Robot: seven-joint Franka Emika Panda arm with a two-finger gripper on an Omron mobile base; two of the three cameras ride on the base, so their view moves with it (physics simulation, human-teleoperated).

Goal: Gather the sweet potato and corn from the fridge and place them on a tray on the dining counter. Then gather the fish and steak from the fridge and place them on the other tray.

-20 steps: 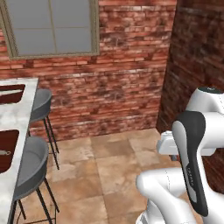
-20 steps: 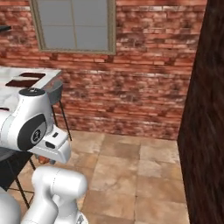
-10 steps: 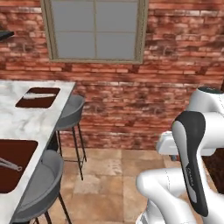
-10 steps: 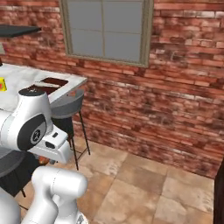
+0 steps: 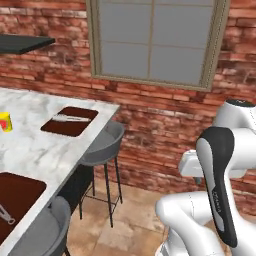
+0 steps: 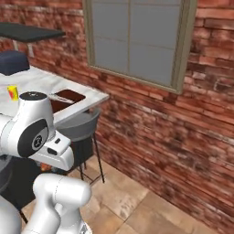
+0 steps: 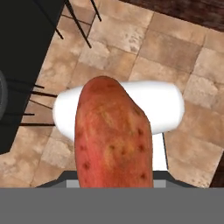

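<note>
1. My claw is closed on the sweet potato, carried above the floor tiles.
2. Both trays wait on the bench: the near one, the far one.
3. I judge the delivery unfinished; corn, fish and steak remain.

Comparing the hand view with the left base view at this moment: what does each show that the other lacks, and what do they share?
Hand view alone: the sweet potato held close in the tool, above the floor.

Left base view alone: the dining counter with two trays, near and far, a yellow-and-red cup, the window and brick wall.

Both: the tan tiled floor and thin dark stool legs.
</note>
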